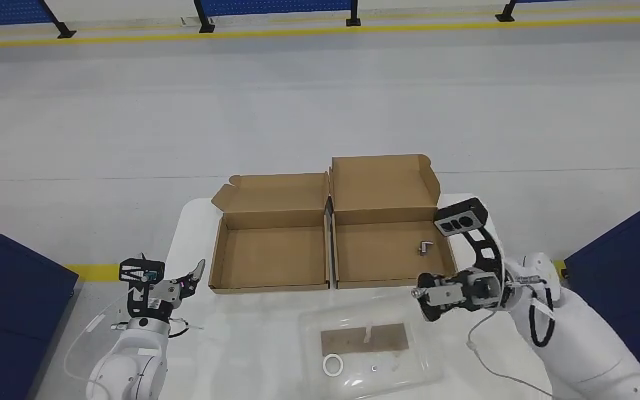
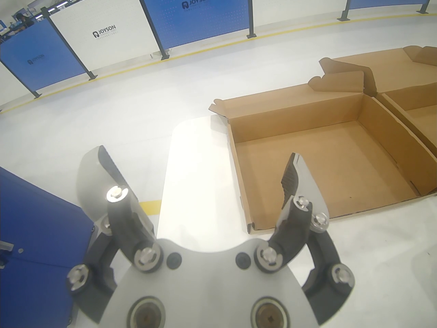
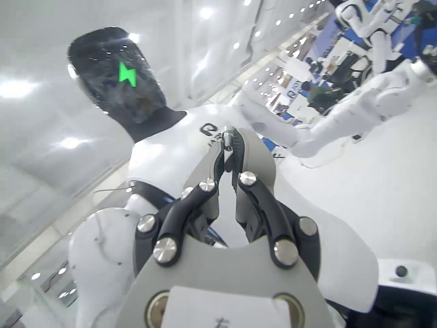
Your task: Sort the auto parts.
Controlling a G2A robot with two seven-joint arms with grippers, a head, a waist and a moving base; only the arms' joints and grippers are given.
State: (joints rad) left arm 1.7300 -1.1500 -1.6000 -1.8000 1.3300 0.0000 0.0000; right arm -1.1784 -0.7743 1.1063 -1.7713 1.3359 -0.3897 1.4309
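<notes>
Pinched by the right gripper point(image 3: 228, 145) was a small threaded metal part point(image 3: 227, 135), held over the white table point(image 1: 250, 340). The left gripper point(image 2: 198, 158) hung spread beside the left cardboard box point(image 1: 270, 258). Another metal piece point(image 1: 426, 246) lay in the right box point(image 1: 380, 215). Blue and white partitions point(image 2: 191, 11) lined the pale floor point(image 1: 300, 110). The contents of the clear bag point(image 1: 400, 360) were hard to make out.

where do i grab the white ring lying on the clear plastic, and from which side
Come straight down and pinch the rim of the white ring, one finger in the hole, one outside. It seems to lie flat on the clear plastic with its hole facing up, leaving little side wall to clamp.
</notes>
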